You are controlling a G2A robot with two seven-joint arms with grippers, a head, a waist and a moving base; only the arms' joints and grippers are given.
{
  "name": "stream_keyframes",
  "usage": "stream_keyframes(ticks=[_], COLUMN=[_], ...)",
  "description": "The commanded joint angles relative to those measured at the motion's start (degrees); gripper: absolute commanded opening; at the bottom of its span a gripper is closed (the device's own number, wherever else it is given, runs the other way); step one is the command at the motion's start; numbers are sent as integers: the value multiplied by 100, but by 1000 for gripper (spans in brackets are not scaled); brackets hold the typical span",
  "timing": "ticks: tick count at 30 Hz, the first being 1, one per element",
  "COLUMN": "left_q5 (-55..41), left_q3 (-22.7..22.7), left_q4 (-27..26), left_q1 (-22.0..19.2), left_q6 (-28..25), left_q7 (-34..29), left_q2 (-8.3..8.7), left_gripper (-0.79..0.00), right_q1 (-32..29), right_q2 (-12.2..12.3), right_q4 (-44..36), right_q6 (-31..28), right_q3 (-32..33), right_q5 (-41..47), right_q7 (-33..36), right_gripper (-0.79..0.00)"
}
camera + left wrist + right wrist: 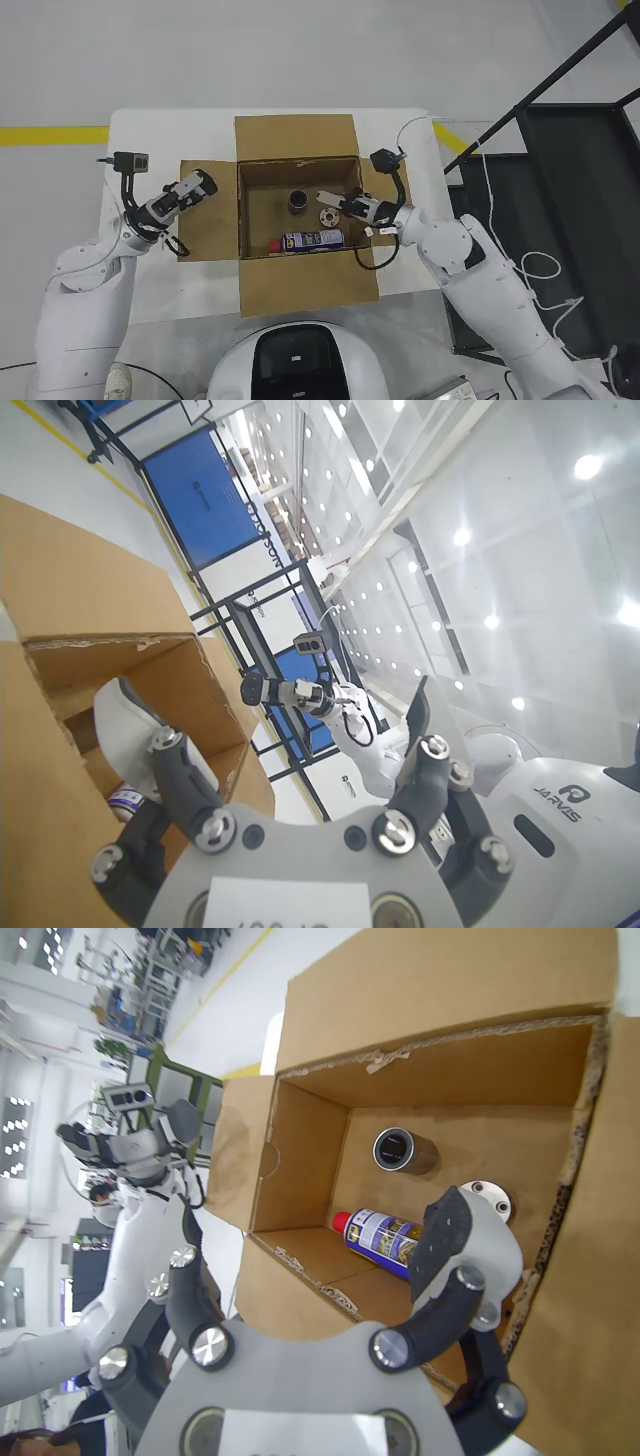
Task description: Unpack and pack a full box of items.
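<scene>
Your left end effector is hanging wide open and empty, with the box just beside it. Inside, the metal cylinder is sitting just ahead of your right end effector, and the spray can and the flange are lying close beside its tips. It's gaping wide too, carrying nothing. If you're going for the flange, I'd be centring over it and dropping straight down, watching the box wall.

On my right wrist feed, the finger pad of the right gripper hides the base of the spray can and part of the metal flange.
</scene>
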Motion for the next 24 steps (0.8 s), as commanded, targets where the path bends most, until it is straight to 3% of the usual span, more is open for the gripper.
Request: stream_keyframes(ticks=[1,7,24], left_q5=[-46,-376,-510], left_q3=[-124,-364,-321], left_q4=[-12,-3,124], left_q1=[81,239,171], left_q6=[-61,-149,-75], left_q7=[120,385,399], left_q2=[18,50,61], left_gripper=[0,0,0], right_q1=[358,1055,1055], right_q2=[-45,-196,-196], right_q4=[142,436,436], right_q6=[321,1032,1032], right_q3=[-340,-1101,-1101], right_q5=[-428,-1403,-1403], right_q7=[156,341,341], right_gripper=[0,0,0])
